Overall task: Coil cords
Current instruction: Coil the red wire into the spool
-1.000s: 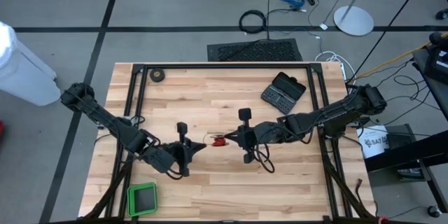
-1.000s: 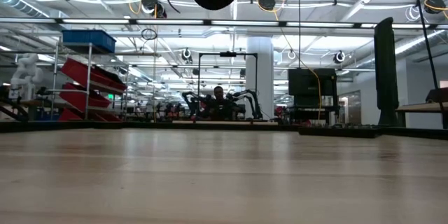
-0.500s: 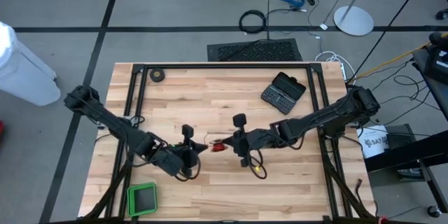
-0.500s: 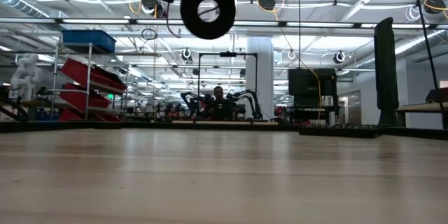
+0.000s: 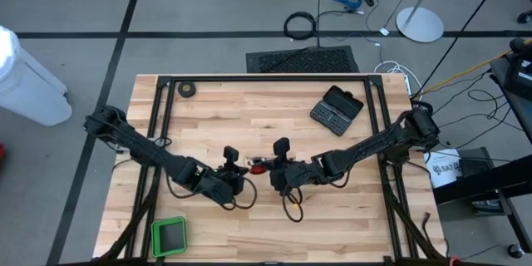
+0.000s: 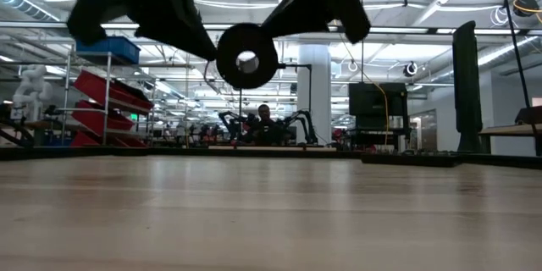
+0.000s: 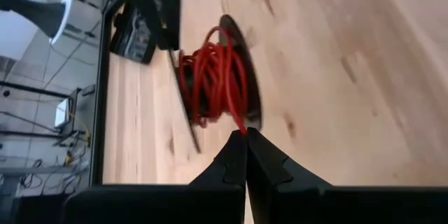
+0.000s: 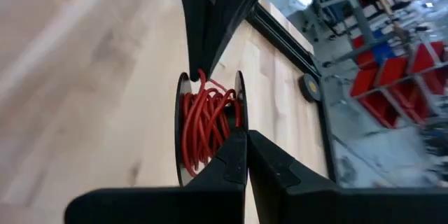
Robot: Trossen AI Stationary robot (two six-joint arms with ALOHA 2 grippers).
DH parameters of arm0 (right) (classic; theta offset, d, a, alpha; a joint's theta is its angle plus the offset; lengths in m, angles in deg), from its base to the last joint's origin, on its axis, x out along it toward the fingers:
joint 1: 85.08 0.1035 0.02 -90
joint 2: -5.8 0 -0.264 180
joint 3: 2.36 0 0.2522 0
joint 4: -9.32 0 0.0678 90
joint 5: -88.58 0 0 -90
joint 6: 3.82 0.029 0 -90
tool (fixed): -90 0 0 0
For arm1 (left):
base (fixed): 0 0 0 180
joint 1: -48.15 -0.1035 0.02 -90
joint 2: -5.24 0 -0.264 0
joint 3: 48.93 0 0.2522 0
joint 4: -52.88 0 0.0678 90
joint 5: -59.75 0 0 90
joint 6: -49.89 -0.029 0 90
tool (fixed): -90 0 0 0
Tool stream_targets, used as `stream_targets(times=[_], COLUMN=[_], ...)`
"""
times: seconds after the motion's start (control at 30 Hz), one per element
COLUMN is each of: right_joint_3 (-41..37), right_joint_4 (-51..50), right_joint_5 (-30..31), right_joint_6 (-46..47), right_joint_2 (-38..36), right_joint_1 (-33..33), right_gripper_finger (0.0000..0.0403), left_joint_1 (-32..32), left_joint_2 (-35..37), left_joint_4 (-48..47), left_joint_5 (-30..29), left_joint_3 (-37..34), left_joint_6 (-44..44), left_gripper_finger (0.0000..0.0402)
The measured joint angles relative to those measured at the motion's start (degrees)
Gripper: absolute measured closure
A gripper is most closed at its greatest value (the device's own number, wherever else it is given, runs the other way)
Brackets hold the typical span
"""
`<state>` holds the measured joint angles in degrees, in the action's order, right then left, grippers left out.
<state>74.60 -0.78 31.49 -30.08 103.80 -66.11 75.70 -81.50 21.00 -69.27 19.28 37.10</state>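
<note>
Now | reel (image 6: 246, 57) lower | left end effector (image 5: 241, 169) closer | right end effector (image 5: 268, 167) closed

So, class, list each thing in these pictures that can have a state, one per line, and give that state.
reel: held above the table, between both grippers
red wire: wound loosely on the reel
left gripper: shut on the red wire
right gripper: shut on the reel's rim
black case: lying open
tape roll: flat on the table's far corner, untouched

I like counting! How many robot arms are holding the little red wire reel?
2. The left tool pinches the red wire at the reel; the right tool grips it from the opposite side, above mid-table.
</note>
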Motion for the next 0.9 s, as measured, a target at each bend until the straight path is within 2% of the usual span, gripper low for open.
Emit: stream_targets(times=[0.37,0.57,0.7,0.9], right_joint_3=[0.02,0.02,0.0,0.02], right_joint_4=[2.05,2.03,1.96,1.68], right_joint_5=[12.25,14.2,15.1,14.9], right_joint_6=[-7.36,-8.2,-8.95,-8.95], right_joint_2=[6.81,9.32,10.27,10.77], right_joint_1=[1.05,1.02,1.02,1.02], right_gripper_finger=[0.0403,0.0403,0.0403,0.0403], left_joint_1=[-3.77,-5.98,-7.88,-9.81], left_joint_2=[-3.69,-3.93,-3.93,-3.93], left_joint_4=[0.18,0.23,1.16,1.28], left_joint_5=[-0.01,0.08,4.49,7.0], left_joint_3=[0.0,0.0,0.0,0.0], left_joint_6=[0.32,0.39,0.45,0.44], left_gripper_finger=[0.0402,0.0402,0.0402,0.0402])
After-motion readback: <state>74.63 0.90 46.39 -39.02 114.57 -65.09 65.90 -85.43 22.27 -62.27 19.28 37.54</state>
